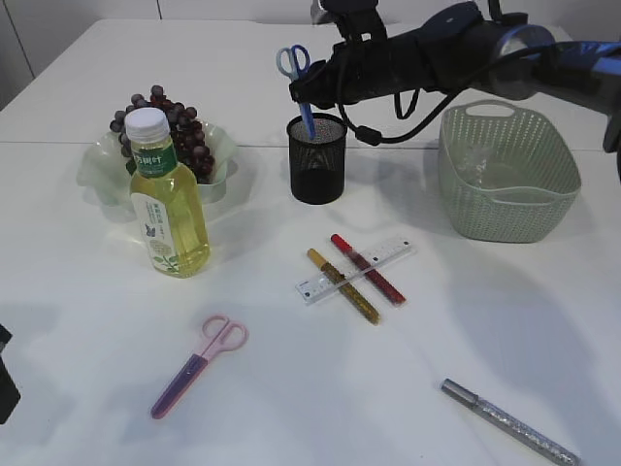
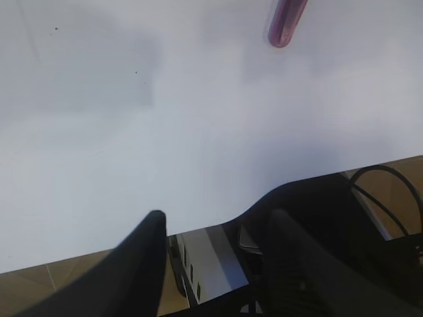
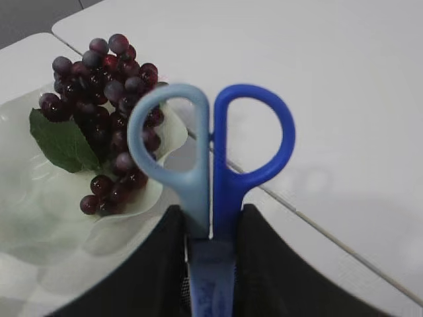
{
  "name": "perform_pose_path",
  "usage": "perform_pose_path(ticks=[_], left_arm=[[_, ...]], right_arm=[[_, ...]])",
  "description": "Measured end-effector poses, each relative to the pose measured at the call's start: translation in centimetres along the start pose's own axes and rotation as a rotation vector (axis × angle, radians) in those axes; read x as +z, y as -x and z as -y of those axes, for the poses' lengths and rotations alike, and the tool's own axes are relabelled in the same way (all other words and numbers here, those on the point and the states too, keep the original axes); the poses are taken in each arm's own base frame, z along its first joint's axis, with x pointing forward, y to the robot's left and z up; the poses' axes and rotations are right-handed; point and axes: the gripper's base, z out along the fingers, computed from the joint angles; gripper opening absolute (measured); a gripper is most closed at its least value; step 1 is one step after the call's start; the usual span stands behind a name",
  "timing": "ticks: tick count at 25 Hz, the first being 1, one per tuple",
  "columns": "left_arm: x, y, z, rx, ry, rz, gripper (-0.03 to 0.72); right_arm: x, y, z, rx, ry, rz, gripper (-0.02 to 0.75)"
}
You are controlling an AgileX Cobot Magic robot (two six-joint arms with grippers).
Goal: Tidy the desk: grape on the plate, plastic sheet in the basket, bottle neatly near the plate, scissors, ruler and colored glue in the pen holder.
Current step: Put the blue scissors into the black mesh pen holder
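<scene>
My right gripper (image 1: pixel 309 92) is shut on the blue scissors (image 1: pixel 295 73), held upright with the blade end inside the black mesh pen holder (image 1: pixel 316 160); the wrist view shows the handles (image 3: pixel 211 142) sticking up beyond my fingers (image 3: pixel 210 224). Grapes (image 1: pixel 184 131) lie on the pale green plate (image 1: pixel 218 146). The yellow bottle (image 1: pixel 168 199) stands in front of the plate. Pink scissors (image 1: pixel 199 367), a clear ruler (image 1: pixel 354 270) and two glue sticks (image 1: pixel 343 284) lie on the table. My left gripper (image 2: pixel 211 228) is open and empty at the table's front edge, the pink scissors' tip (image 2: pixel 285 23) beyond it.
A green basket (image 1: pixel 506 170) stands at the right with a clear plastic sheet inside. A silver glitter pen (image 1: pixel 509 422) lies at the front right. The table is white.
</scene>
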Motion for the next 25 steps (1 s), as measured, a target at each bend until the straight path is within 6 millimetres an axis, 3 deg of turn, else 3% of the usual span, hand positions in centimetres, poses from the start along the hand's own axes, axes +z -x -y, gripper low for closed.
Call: perform_pose_path(ticks=[6, 12, 15, 19, 25], left_arm=[[0.0, 0.0, 0.1, -0.005, -0.010, 0.000, 0.361], [0.0, 0.0, 0.0, 0.001, 0.002, 0.000, 0.361], [0.0, 0.0, 0.0, 0.003, 0.005, 0.000, 0.361], [0.0, 0.0, 0.0, 0.003, 0.005, 0.000, 0.361], [0.0, 0.0, -0.1, 0.004, 0.007, 0.000, 0.359]], right_arm=[[0.0, -0.3, -0.1, 0.009, 0.014, -0.014, 0.321], [0.0, -0.2, -0.2, 0.019, 0.021, -0.012, 0.343], [-0.8, 0.8, -0.4, 0.064, 0.022, -0.009, 0.344], [-4.0, 3.7, -1.4, 0.138, 0.015, -0.093, 0.344], [-11.0, 6.5, -3.9, 0.314, -0.123, -0.440, 0.344]])
